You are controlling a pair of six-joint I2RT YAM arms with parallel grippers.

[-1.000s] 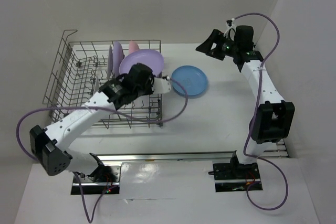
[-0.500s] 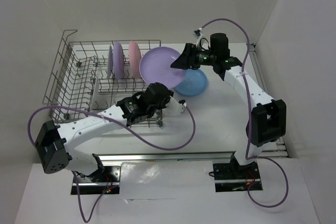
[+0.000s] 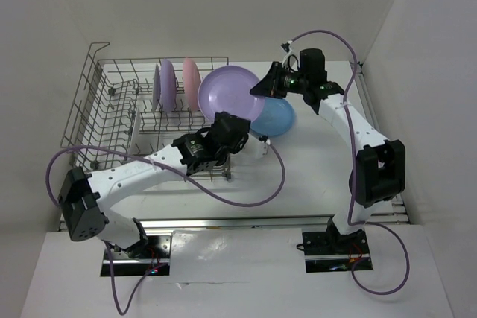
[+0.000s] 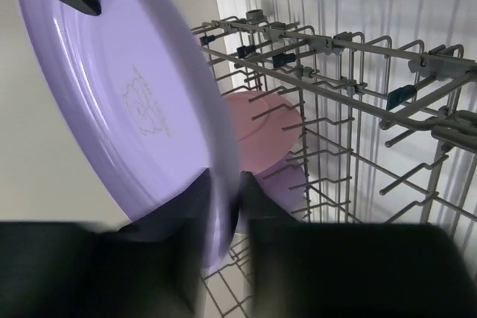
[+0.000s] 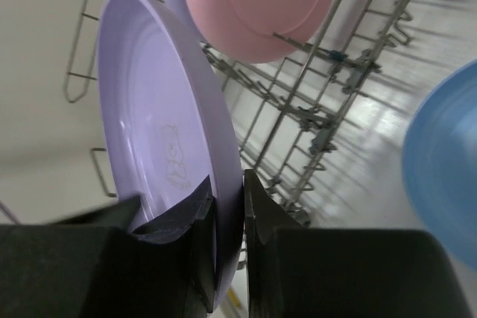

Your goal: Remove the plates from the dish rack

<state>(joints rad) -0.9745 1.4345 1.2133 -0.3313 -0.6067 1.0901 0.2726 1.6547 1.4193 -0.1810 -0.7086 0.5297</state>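
Mid-frame, right gripper (image 5: 228, 210) pinches one lilac plate (image 3: 227, 93) by its rim, left gripper opening to let go, three plates (image 3: 191, 84) standing in the rack (image 3: 104, 121) at left, one blue plate (image 3: 279, 119) lying right.

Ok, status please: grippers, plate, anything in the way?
Left gripper: opening to let go; right gripper: shut on lavender plate rim. Plate up at dish rack edge, partly over blue plate. Nothing blocking.

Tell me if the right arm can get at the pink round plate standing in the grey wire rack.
Probably not now: the right gripper is shut on the large lavender round plate, being let go by the left gripper, which blocks the way to the pink round plate.
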